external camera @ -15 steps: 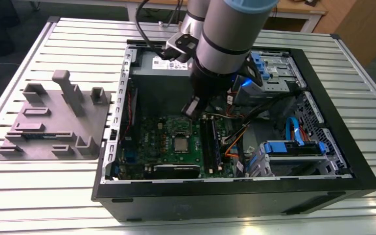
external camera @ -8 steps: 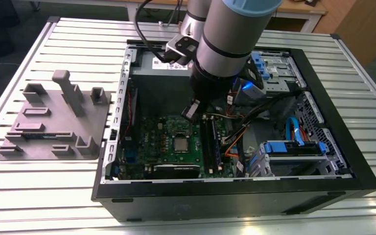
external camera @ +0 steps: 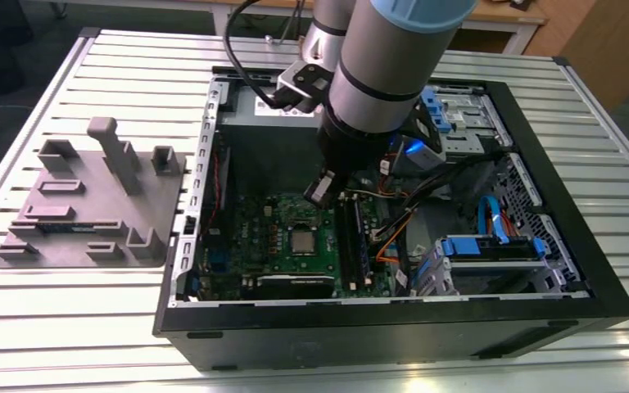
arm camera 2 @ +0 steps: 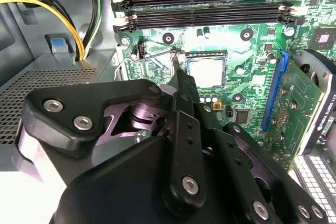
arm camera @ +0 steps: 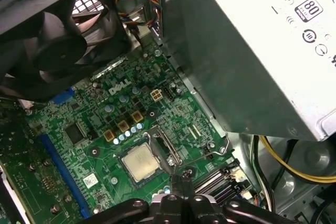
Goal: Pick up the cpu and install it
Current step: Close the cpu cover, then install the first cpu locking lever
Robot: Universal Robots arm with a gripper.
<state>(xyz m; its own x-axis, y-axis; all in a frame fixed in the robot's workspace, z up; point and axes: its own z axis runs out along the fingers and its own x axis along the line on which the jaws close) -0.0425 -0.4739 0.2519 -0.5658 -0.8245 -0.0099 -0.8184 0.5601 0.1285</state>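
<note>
The cpu (external camera: 301, 240) is a small silver square lying flat in its socket on the green motherboard (external camera: 249, 246), inside the open computer case. It also shows in both wrist views (arm camera 2: 206, 72) (arm camera: 139, 162). My gripper (external camera: 323, 192) hangs just above the board, right beside the socket. Its thin black fingers are shut together with nothing visible between them (arm camera 2: 176, 61) (arm camera: 178, 174). The tips sit at the socket's edge by the thin wire lever (arm camera: 207, 156), a finger's width from the cpu. I cannot tell whether they touch the lever.
A grey moulded tray (external camera: 85, 205) lies on the slatted table at the exterior view's left. Inside the case are the grey power-supply box (arm camera: 252, 51), a black fan (arm camera: 52, 40), memory slots (arm camera 2: 210, 3), yellow cables (arm camera 2: 52, 9) and blue drive brackets (external camera: 490, 246).
</note>
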